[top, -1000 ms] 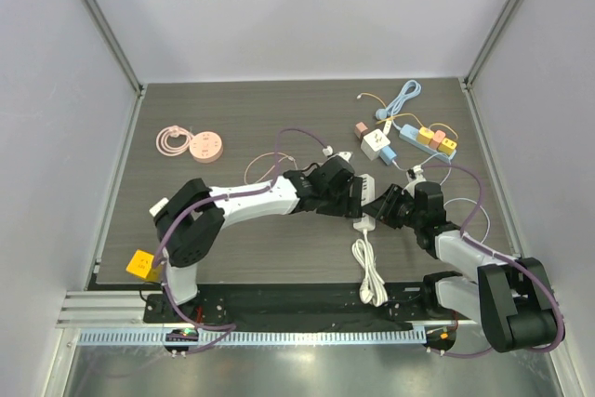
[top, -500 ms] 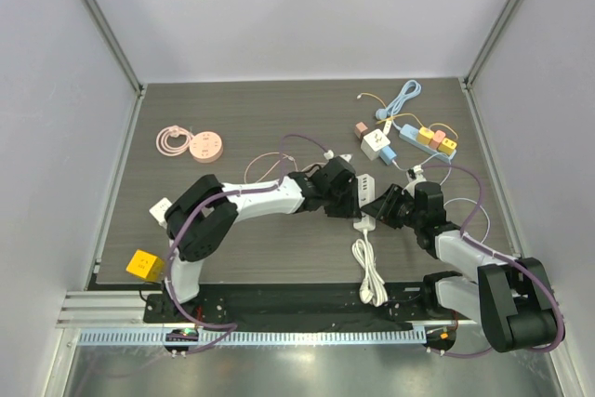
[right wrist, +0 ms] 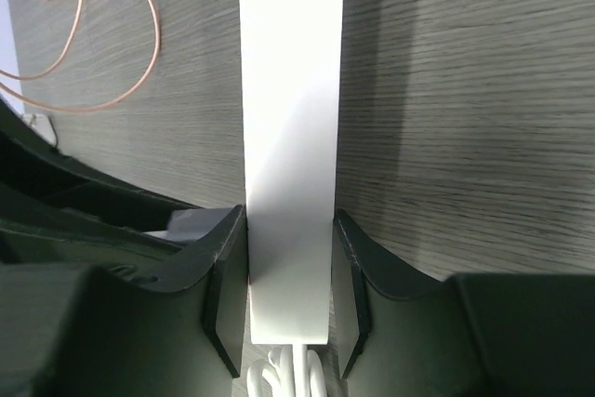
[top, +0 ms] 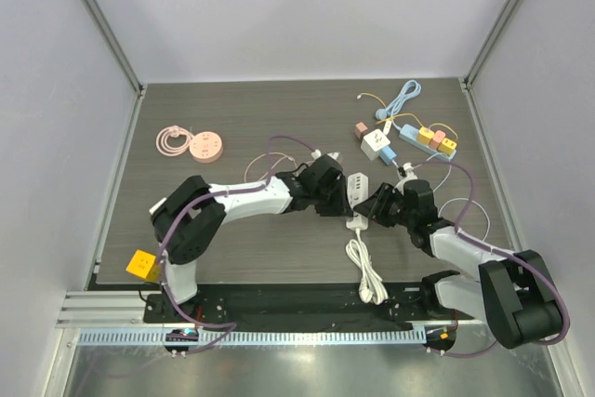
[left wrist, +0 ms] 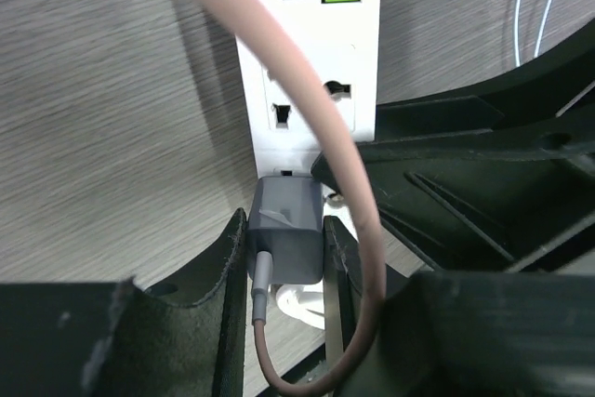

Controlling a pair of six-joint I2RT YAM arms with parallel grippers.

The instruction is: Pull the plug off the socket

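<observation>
Seeing the left gripper (left wrist: 285, 250) squeezed tight on the grey plug (left wrist: 285, 220) at the 6 o'clock end of the socket strip (left wrist: 307, 90), right gripper (right wrist: 288, 281) pinching that strip's sides.

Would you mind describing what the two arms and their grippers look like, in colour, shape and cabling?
Both the left arm and right arm have bulky black joints joined by white links, and a purple cable loops along each. The left gripper and right gripper are matte black, each with two flat, wedge-shaped fingers. No markings are visible.
</observation>
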